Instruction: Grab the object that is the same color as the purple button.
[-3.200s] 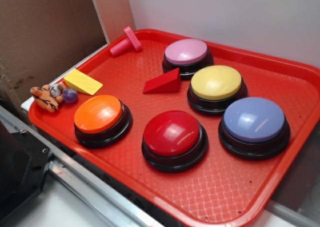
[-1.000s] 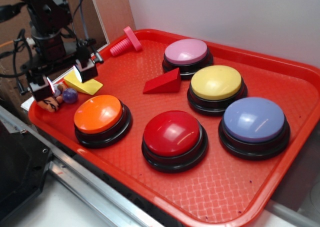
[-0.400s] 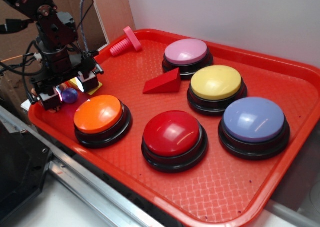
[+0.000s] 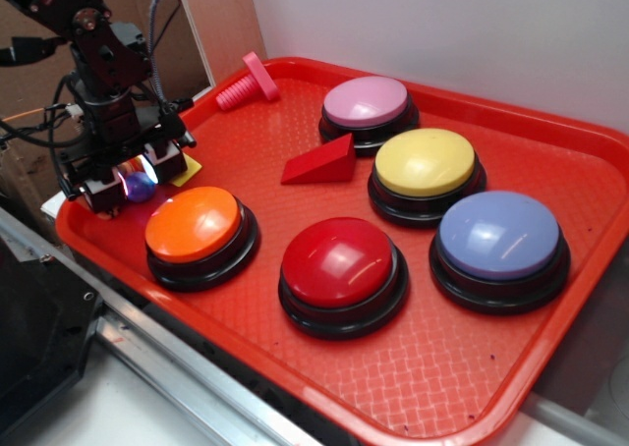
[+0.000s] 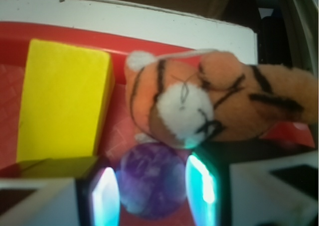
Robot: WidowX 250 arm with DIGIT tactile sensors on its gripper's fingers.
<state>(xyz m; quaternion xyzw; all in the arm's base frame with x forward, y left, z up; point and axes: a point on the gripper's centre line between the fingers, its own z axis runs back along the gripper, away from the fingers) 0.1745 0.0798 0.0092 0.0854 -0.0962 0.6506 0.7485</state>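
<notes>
Gripper of black metal and plastic stands low over the left corner of the red tray, whose floor has a fine woven, waffle-like texture. Its two fingers are flat pads with glowing edges, and between them sits the small purple ball, round and glossy with a marbled surface. The jaws are set narrow around the ball, one pad on each side; the wrist view is blurred, so I cannot say surely if the pads already press it or only stand just beside it. In the exterior view the ball shows as a small dark-purple spot between the fingers, near the tray's left rim.

Just behind the ball lies the tiger toy, soft plush, orange with black stripes and a white muzzle, touching or nearly touching the ball. Beside it lies the yellow block, smooth and wedge-like.

On the tray stand five large round buttons with glossy domes on black bases: the purple button at the right, well apart from the gripper, the orange button just beside the gripper, the red button, the yellow button and the pink button. A red wedge lies between them, and a pink ribbed bolt lies at the far rim.
</notes>
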